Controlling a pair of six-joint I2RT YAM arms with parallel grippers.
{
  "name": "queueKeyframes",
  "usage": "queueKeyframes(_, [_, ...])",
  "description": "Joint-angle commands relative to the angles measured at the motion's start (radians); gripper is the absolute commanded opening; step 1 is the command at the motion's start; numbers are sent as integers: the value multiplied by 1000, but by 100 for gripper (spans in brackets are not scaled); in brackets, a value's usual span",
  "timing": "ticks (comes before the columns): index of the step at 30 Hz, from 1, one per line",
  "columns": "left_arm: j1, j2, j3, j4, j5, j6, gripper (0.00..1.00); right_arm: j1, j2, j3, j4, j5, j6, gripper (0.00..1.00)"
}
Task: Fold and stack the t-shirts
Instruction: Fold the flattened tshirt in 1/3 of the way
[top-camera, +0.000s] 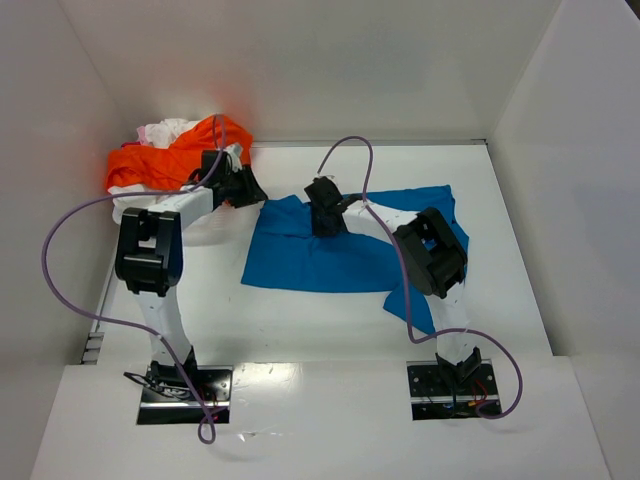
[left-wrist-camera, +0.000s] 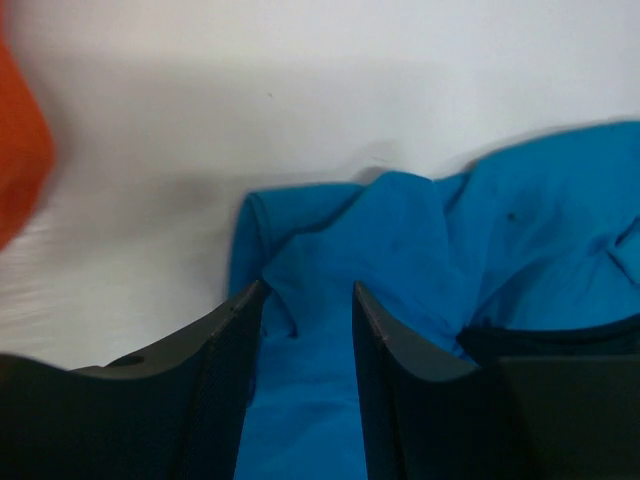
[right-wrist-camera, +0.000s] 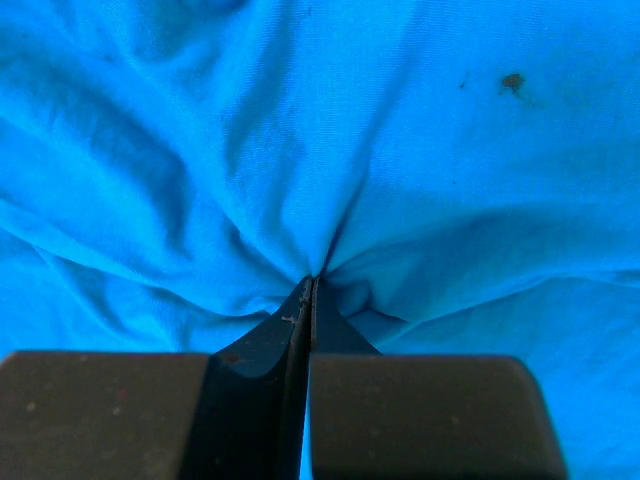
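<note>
Robotics lab test cell, by the look of it. White bench (top-camera: 330, 320) boxed in by plain white panels: back wall (top-camera: 300, 60) along the top of the frame, side walls at left (top-camera: 40, 150) and right (top-camera: 575, 150). Left arm (top-camera: 150, 255) and right arm (top-camera: 432, 255) bolted on black base plates (top-camera: 185, 385) at the lower edge. Purple cables (top-camera: 50, 260) looping loose, unboxed. Flat, even lighting; a blue t-shirt and a pile of clothes on the bench.
</note>
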Motion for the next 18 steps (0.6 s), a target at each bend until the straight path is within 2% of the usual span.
queueKeyframes(1, [-11, 23, -27, 18, 46, -27, 49, 9, -17, 25, -41, 20, -12, 0])
queueKeyframes(9, [-11, 54, -39, 18, 58, -37, 48, 9, -8, 25, -41, 20, -12, 0])
queueKeyframes(18, [-11, 45, -50, 30, 48, -37, 64, 9, 10, 35, -41, 20, -21, 0])
